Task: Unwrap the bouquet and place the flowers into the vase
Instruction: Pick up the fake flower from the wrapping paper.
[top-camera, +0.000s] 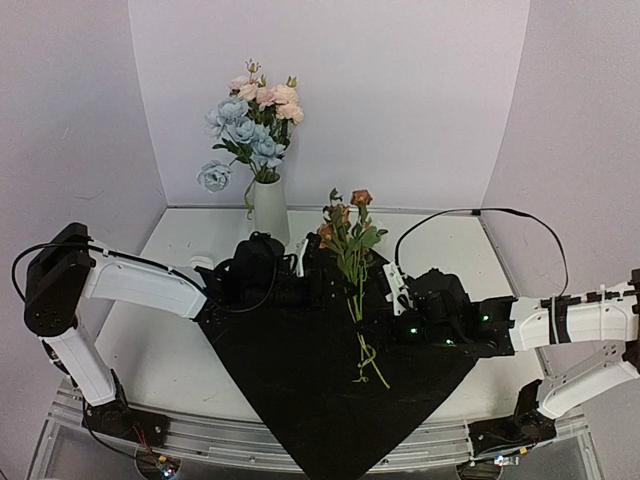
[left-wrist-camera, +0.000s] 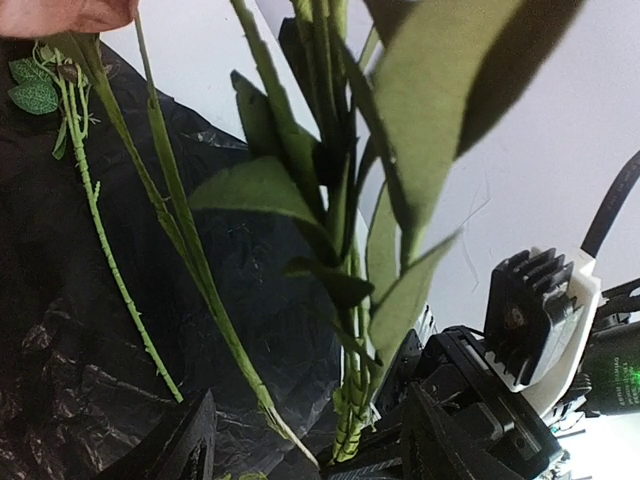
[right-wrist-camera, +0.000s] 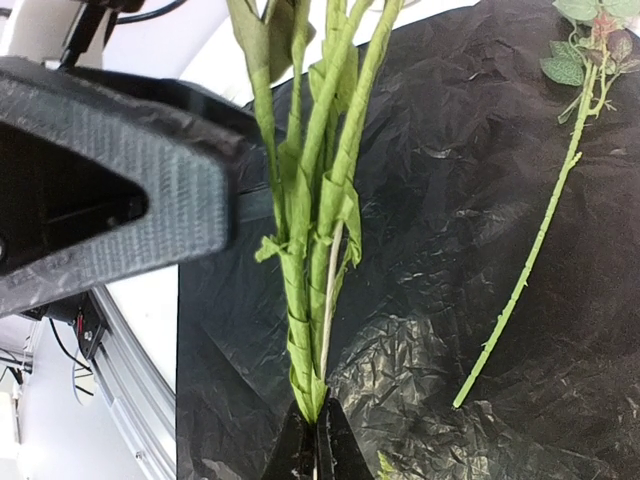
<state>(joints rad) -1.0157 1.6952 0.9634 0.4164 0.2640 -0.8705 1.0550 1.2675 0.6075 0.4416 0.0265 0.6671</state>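
Right gripper (right-wrist-camera: 316, 445): clenched on the lower ends of a bunch of long green-stemmed artificial flowers with rust and peach blooms (top-camera: 352, 238). We see the paper-wrapped stems pinched between its black tips.

Left gripper (left-wrist-camera: 310, 442): released. Its two black fingers (left-wrist-camera: 185, 445) stand apart on either side of the same stems and leaves; we cannot tell whether either finger touches them.

Bunch: held above the crumpled black wrapping sheet (top-camera: 300, 380), between the two grippers and to the right of the vase.

Single thin green stem (right-wrist-camera: 530, 270): lying loose on the sheet beside the held bunch.

Tall slim matte white vase (top-camera: 270, 212): upright at the back of the white table (top-camera: 150, 345), near the sheet's far edge, already holding pale blue and pink blooms (top-camera: 250, 115).
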